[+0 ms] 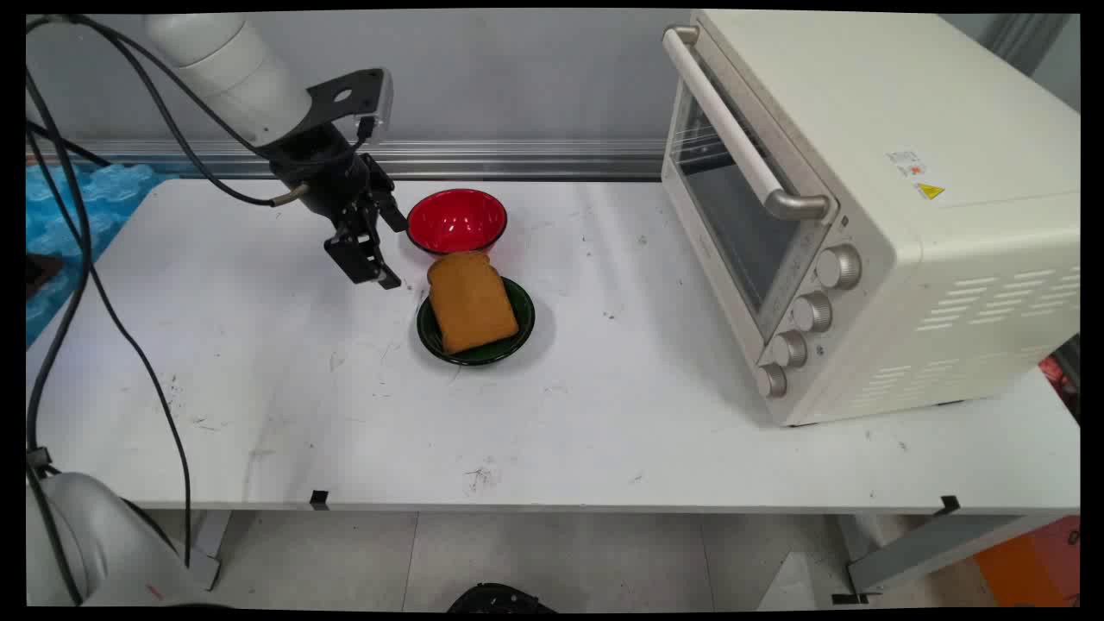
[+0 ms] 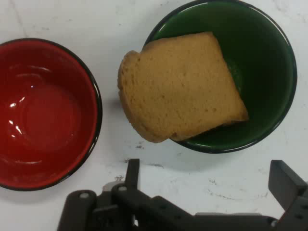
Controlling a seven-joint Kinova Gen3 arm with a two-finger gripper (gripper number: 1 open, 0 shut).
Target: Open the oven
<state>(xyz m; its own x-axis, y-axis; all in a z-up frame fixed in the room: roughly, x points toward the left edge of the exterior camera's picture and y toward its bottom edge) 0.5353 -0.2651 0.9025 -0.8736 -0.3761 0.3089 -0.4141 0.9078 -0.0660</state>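
My black gripper (image 1: 376,278) hangs open just above the table, to the left of two bowls, holding nothing. Nearest to it is a green bowl (image 1: 524,321) with a slice of brown toast (image 1: 470,302) lying across it, one end of the toast sticking out over the rim toward the red bowl (image 1: 456,220). The red bowl is empty and stands just behind the green one. In the hand view the toast (image 2: 178,89) rests in the green bowl (image 2: 262,67) at upper right, the red bowl (image 2: 43,113) is at left, and my gripper (image 2: 208,180) spreads wide at the bottom.
A cream toaster oven (image 1: 871,198) with its glass door shut fills the right side of the table (image 1: 604,414). Black cables (image 1: 129,345) hang down over the table's left side. A blue sheet (image 1: 69,216) lies beyond the left edge.
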